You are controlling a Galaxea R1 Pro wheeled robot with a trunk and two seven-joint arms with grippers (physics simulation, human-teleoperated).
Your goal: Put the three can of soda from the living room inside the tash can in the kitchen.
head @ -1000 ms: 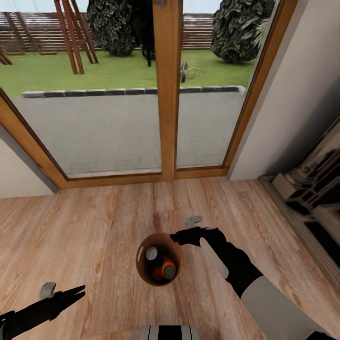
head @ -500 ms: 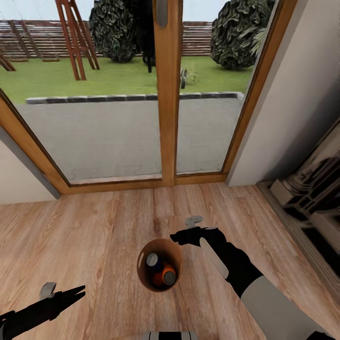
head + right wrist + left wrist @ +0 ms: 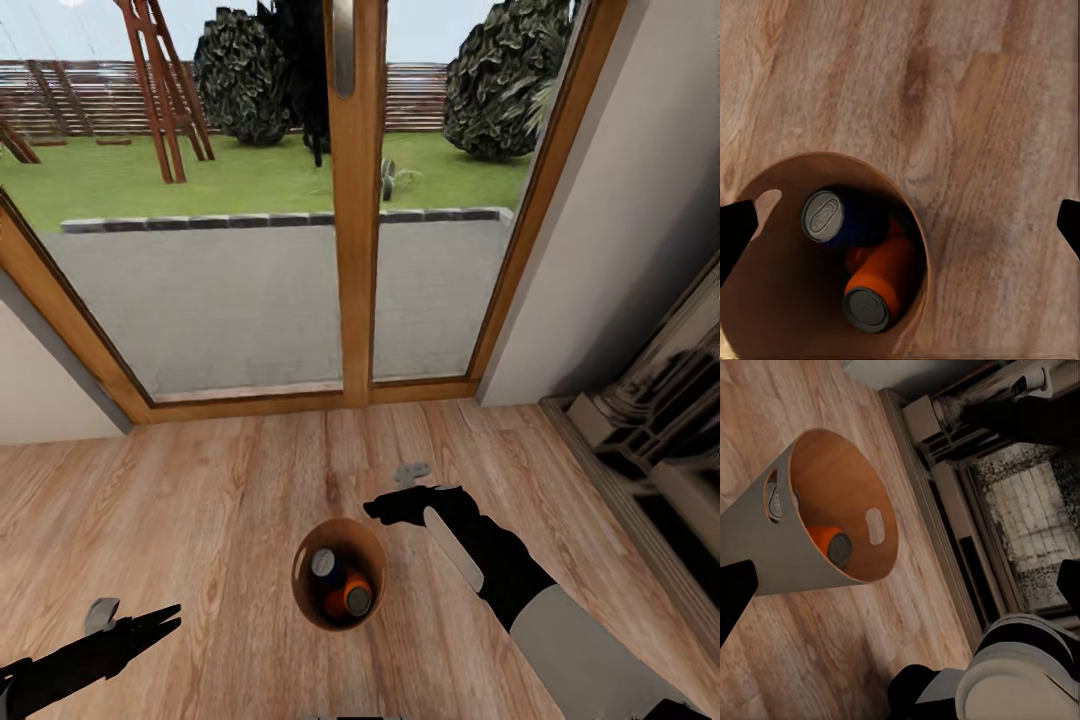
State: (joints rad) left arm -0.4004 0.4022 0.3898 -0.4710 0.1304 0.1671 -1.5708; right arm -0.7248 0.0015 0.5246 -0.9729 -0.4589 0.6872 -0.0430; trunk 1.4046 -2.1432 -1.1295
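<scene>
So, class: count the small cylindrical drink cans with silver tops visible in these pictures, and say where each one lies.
3, all inside the round grey bucket with the copper-brown inside: the blue can on top, one orange can beside it, and another orange can mostly hidden beneath them.

1. The wooden floor (image 3: 200, 500) lies bare all round the tash can (image 3: 305, 590), so it can be approached from every side;
2. The can's mouth is unobstructed from above, but its inside is crowded by a blue soda can (image 3: 844, 217) and orange soda cans (image 3: 881, 289) lying against each other;
3. The right gripper (image 3: 385, 505) hangs just beside the rim; the left gripper (image 3: 165, 620) is well apart;
4. Ahead, the wood-framed glass doors (image 3: 355, 200) bar the way; the dark fireplace surround (image 3: 660, 420) closes off the right.
</scene>
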